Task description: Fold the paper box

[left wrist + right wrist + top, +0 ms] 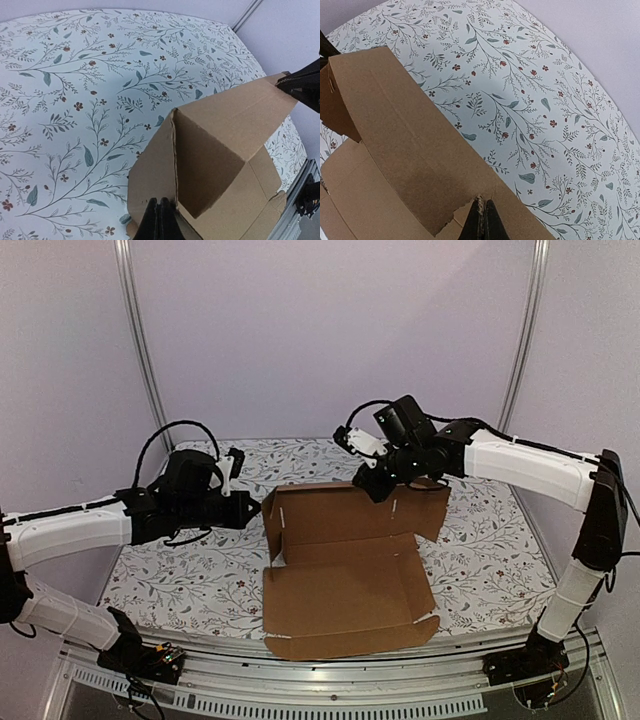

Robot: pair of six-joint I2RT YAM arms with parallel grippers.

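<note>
A: Where is the plain brown corrugated cardboard paper box (345, 580)?

B: In the middle of the table, half formed. Its floor lies flat, the far wall stands up and a left side flap is raised. The near flap reaches the table's near edge, by the metal rail (330, 680).

A: And the surface?

B: A white cloth-covered table (180, 570), printed with leafy sprigs and small red flowers. Pale lilac walls (330, 330) close it in at the far side and on both sides. Slim metal posts (140, 350) stand at the far corners.

A: Is there room to move?

B: There is bare cloth to the left, right and far side of the box, and least room at the near edge.

A: The pincers?

B: The left pincer (255, 510) has its fingers pressed fully together, tip against the raised left flap's outer edge. I cannot tell whether it pinches any card. The right pincer (378, 492) is clamped on the far wall's top edge, near its middle. A sliver of card shows between its fingers (492, 227).

A: What's the count?

B: One box, two white-and-black arms (70, 530), two pincers and two posts.
</note>
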